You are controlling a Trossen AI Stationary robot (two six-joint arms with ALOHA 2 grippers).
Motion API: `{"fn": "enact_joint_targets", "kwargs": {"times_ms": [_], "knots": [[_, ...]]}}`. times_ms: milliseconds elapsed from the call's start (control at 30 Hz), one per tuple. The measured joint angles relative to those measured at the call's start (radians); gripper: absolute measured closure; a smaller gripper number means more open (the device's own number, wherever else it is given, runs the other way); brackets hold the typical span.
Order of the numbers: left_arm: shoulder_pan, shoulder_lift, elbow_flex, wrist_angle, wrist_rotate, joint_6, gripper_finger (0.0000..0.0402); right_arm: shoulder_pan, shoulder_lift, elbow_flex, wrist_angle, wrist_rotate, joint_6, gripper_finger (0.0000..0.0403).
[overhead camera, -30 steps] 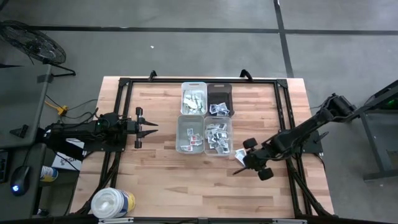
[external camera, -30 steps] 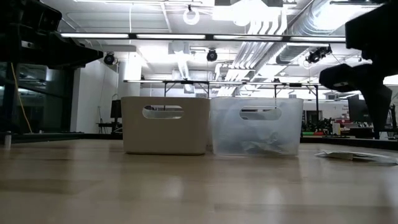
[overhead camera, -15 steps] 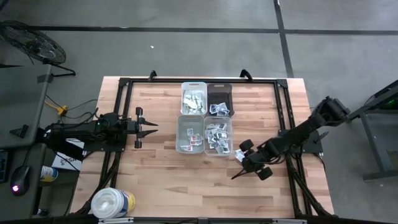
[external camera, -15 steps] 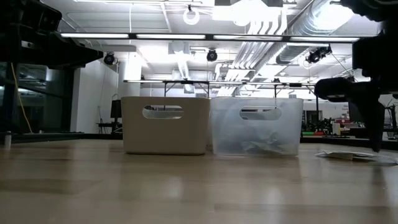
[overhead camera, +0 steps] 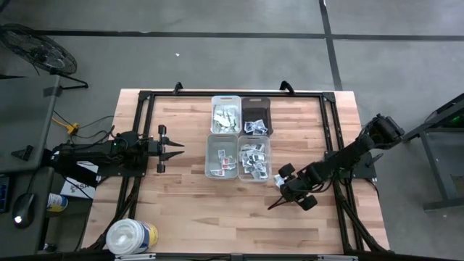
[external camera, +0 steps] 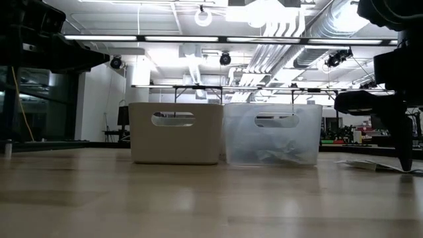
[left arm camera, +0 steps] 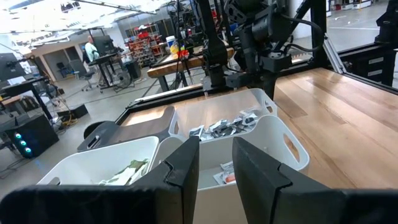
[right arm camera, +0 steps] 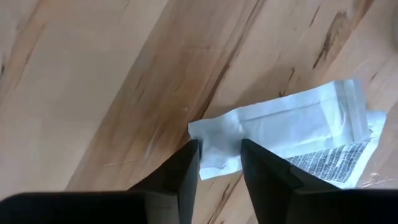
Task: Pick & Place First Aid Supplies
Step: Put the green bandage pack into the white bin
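Since a second ago the right gripper (overhead camera: pixel 278 201) has dropped lower; in the low view its dark fingers (external camera: pixel 404 142) now reach down to the tabletop (overhead camera: pixel 188 217) where before they hung above it. Its jaws have narrowed a little and stand slightly apart, straddling the near edge of a white paper packet (right arm camera: pixel 292 134) that lies flat on the wood just beside the clear bin; whether they have gripped it cannot be told. The left gripper (overhead camera: pixel 177 147) has not moved: it waits well to the left of the bins, jaws partly open with nothing between them.

Four small bins stand together in a square at the tabletop's middle. The white bin (overhead camera: pixel 225 113) at the back left holds greenish packets (overhead camera: pixel 226 116). To its right, the dark bin (overhead camera: pixel 255 109) holds a few white packets (overhead camera: pixel 254 127) at its near end. In front of the white bin, the front left bin (overhead camera: pixel 212 156) holds a few packets (overhead camera: pixel 227 158). Beside that one, the clear bin (overhead camera: pixel 254 140) is thickly filled with white packets with dark print (overhead camera: pixel 252 159).

A big white round tub (overhead camera: pixel 130 237) stands well away from the bins, at the tabletop's near left corner.
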Motion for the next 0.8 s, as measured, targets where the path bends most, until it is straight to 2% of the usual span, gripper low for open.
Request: {"fn": "enact_joint_targets", "kwargs": {"times_ms": [400, 800], "knots": [[0.000, 0.000, 0.000, 0.000, 0.000, 0.000, 0.0305, 0.002, 0.002, -0.003, 0.017, -0.010, 0.066, 0.0392], [0.000, 0.000, 0.000, 0.000, 0.000, 0.000, 0.0305, 0.022, -0.102, 0.054, 0.002, 0.062, 0.174, 0.0401]]}}
